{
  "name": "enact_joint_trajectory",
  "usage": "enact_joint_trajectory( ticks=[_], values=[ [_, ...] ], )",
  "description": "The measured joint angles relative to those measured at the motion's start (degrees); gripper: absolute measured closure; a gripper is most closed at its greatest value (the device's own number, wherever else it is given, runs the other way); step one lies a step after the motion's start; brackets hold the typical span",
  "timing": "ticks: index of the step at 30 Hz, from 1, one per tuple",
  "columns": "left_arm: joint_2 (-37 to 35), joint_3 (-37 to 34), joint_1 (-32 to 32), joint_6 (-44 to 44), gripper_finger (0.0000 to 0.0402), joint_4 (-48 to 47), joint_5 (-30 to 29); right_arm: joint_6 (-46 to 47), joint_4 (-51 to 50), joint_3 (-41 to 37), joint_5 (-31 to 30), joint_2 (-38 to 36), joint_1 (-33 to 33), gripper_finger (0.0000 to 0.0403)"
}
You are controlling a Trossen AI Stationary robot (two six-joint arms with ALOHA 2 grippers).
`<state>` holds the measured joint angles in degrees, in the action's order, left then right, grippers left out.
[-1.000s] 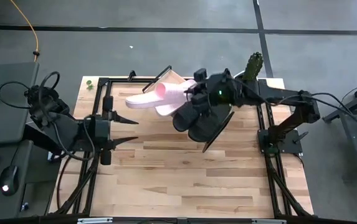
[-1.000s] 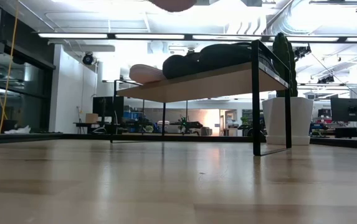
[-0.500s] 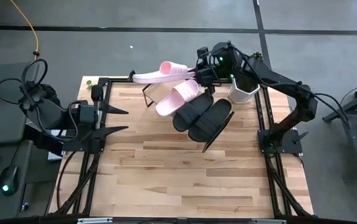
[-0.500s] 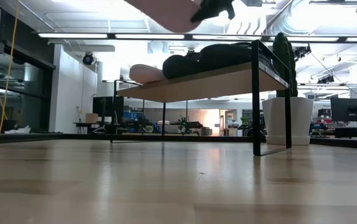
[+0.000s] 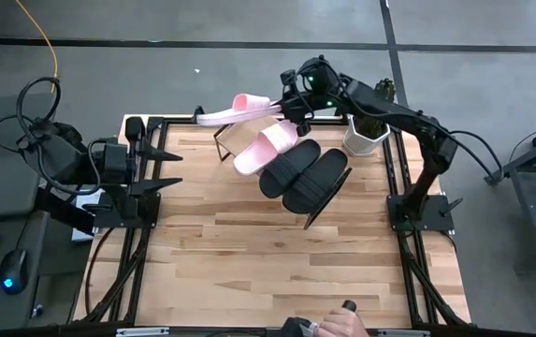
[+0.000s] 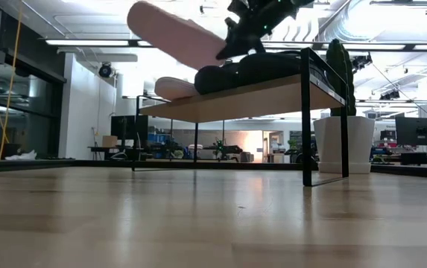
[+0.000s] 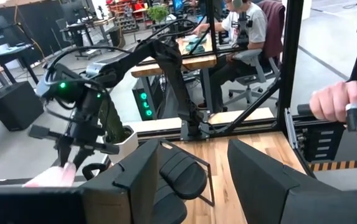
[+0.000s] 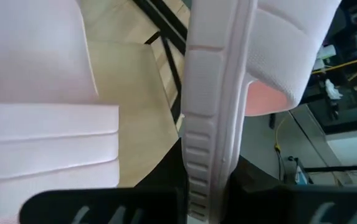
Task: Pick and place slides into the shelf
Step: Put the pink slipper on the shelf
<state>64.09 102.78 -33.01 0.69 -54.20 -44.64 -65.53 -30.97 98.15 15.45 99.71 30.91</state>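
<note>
Right gripper (image 5: 291,105): at about 12 o'clock over the table's far edge, above the shelf; fingers pinched together on the edge of a light pink slide.
Held pink slide (image 5: 235,109): in the air, sticking out toward 9 o'clock from the right gripper, tilted; in the low view (image 6: 174,33) it hangs above the shelf's board, apart from it. In the right wrist view (image 8: 218,93) its ribbed sole edge sits between the two dark fingers.
Shelf (image 5: 233,138): slanted light wooden board on a thin black frame, at roughly 12 o'clock on the table (image 5: 277,271).
Second pink slide (image 5: 265,148): lying on the shelf, toward its 9 o'clock end.
Black slides: a pair lying side by side on the shelf, one (image 5: 289,168) just beside the pink slide, the other (image 5: 317,181) toward 3 o'clock of it.
Left gripper (image 5: 172,168): at 9 o'clock near the table's left edge, fingers spread, nothing between them, well apart from the shelf.
White pot (image 5: 366,137): at about 1 o'clock, just beside the shelf, with a green cactus in it.
Person: seated at a desk in the room beyond (image 7: 247,25); a hand (image 7: 334,102) shows at the edge of the left wrist view.
Writing or brands: none can be read on the slides, the shelf or the pot.
</note>
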Motion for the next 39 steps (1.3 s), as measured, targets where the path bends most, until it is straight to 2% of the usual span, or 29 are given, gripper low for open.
enact_joint_trajectory(
  ticks=[7,15,27,30,39],
  values=[
    [-0.25,0.0,0.0,0.02,0.0222,-0.01,0.21,-5.52,0.2,0.0,1.15,2.42,0.42,0.0382],
    [-0.24,0.0,0.0,0.72,0.0222,-0.04,0.2,-6.96,0.87,0.0,8.26,2.51,3.42,0.0382],
    [-0.24,0.0,0.0,1.27,0.0222,-0.01,0.17,-9.54,2.27,0.0,12.86,3.13,7.94,0.0382],
    [-0.24,0.0,0.0,1.27,0.0222,0.02,0.15,-9.84,3.15,0.0,15.86,4.7,8.95,0.0382],
    [-0.24,0.0,0.0,1.35,0.0222,0.12,0.02,-11.67,7.33,-0.07,15.0,9.79,9.63,0.0382]
  ],
)
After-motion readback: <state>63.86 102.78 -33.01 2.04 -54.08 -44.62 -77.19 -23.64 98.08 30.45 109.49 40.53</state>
